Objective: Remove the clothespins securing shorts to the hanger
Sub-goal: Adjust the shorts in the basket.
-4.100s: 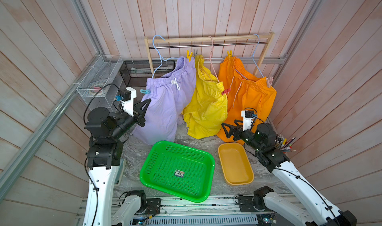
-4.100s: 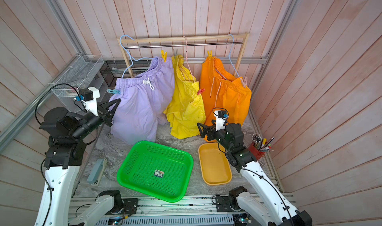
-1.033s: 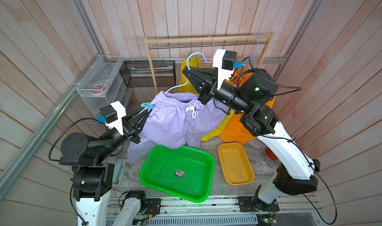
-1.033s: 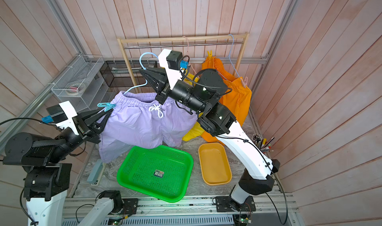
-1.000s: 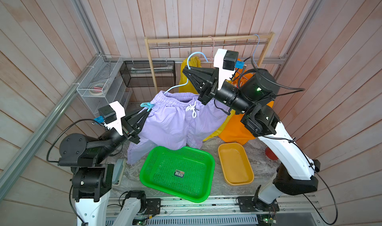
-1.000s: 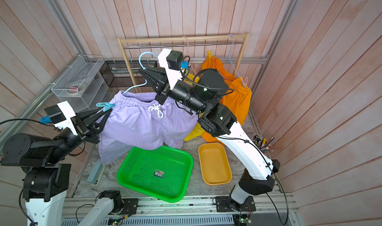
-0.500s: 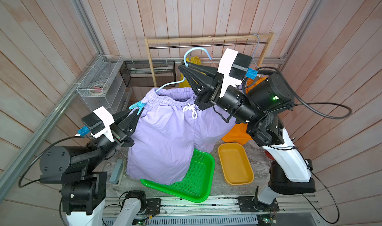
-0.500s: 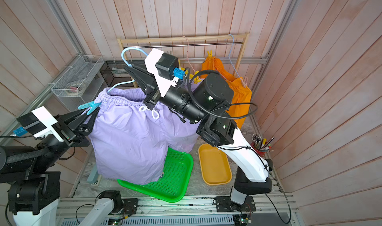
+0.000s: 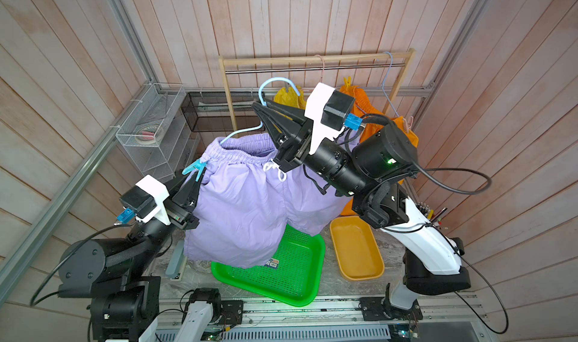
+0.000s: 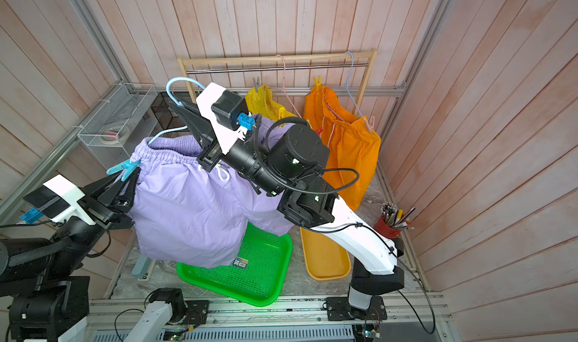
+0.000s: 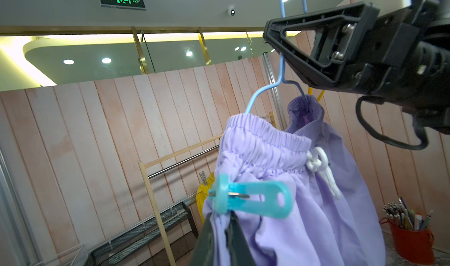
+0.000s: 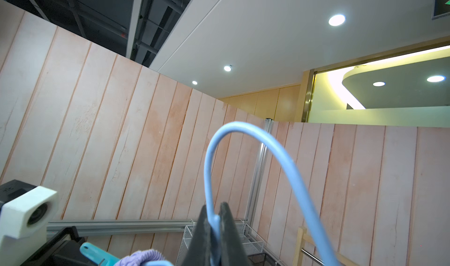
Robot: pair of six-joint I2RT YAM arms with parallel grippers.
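Two pincers are being shown closed in both top views. The right pincer point(image 9: 259, 110) is being clamped on the neck of the blue hanger point(image 9: 271, 81), and the lilac shorts point(image 9: 247, 206) are being hung beneath it. The left pincer point(image 10: 134, 176) is being pinched on the shorts' side fabric, the teal clothespin point(image 10: 120, 168) sitting just above its tips.

Through the left wrist view, the teal clothespin point(image 11: 253, 200) is being seen on the waistband directly over the left pincer point(image 11: 222, 235), closed on lilac cloth.

Through the right wrist view, the blue hanger point(image 12: 243, 128) is being gripped by the right pincer point(image 12: 214, 219).
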